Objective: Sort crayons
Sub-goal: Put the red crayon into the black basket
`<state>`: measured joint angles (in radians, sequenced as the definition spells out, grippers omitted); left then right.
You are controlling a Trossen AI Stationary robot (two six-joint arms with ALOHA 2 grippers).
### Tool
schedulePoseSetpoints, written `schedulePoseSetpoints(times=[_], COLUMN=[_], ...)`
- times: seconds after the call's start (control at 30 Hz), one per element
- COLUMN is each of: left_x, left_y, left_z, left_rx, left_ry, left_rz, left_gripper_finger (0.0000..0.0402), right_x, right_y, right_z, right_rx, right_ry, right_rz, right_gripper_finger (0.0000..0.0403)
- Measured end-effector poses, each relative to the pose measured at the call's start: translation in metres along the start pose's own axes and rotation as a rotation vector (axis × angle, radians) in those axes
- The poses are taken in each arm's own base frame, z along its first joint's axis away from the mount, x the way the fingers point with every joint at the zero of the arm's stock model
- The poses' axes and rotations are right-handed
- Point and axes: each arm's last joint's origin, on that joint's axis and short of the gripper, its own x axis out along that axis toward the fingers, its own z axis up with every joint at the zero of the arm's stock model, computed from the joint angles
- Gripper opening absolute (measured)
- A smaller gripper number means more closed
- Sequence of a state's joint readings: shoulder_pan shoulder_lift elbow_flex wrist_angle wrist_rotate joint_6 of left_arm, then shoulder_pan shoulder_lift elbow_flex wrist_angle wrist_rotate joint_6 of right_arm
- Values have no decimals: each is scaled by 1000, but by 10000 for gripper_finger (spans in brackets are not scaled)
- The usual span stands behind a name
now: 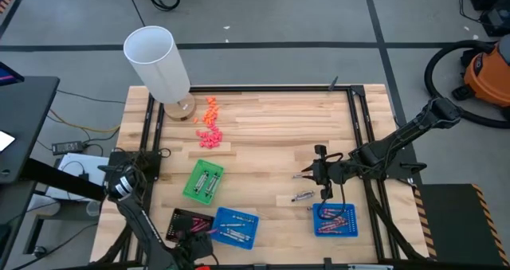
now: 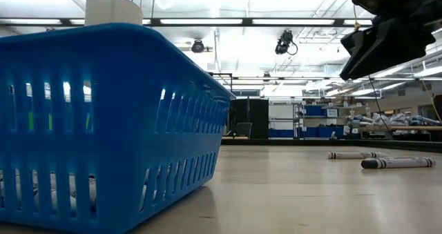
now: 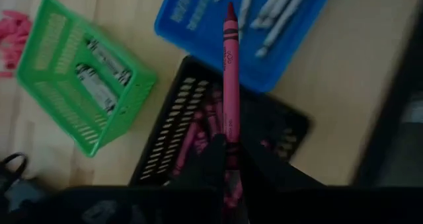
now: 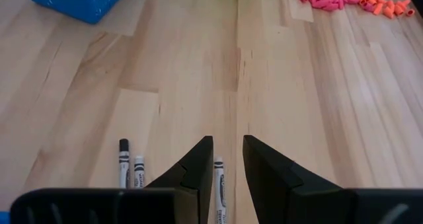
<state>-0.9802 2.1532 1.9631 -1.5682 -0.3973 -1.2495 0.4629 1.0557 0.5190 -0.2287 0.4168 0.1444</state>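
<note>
1. The left gripper is clamped on one pinkish-red crayon by its lower end, over the black tray of similar ones.
2. The right gripper hangs with its jaws slightly apart and empty, above a few loose grey crayons on the table.
3. They look light, stiff, waxy and probably snappable, so pinching mid-wrapper seems safest.

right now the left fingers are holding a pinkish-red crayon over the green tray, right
Not quite. The left gripper does hold a pinkish-red crayon, but it hangs over the black tray, as the left wrist view shows. The green tray sits off to the side, holding grey crayons.
</note>
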Motion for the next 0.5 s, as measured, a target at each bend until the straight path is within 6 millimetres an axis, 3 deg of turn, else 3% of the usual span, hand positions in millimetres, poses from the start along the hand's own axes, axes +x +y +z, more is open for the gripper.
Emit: schedulePoseSetpoints(times=[0.27, 0.5], left_x=[44, 45], left_y=[7, 16], left_z=[-20, -34], left_rx=[15, 34], left_ry=[222, 268], left_rz=[130, 145], left_gripper_finger=[36, 36], right_x=[0, 0], right_y=[0, 0], right_z=[1, 1], right_rx=[-13, -24], right_ry=[-7, -7], right_rz=[0, 0], right_gripper_finger=[94, 94])
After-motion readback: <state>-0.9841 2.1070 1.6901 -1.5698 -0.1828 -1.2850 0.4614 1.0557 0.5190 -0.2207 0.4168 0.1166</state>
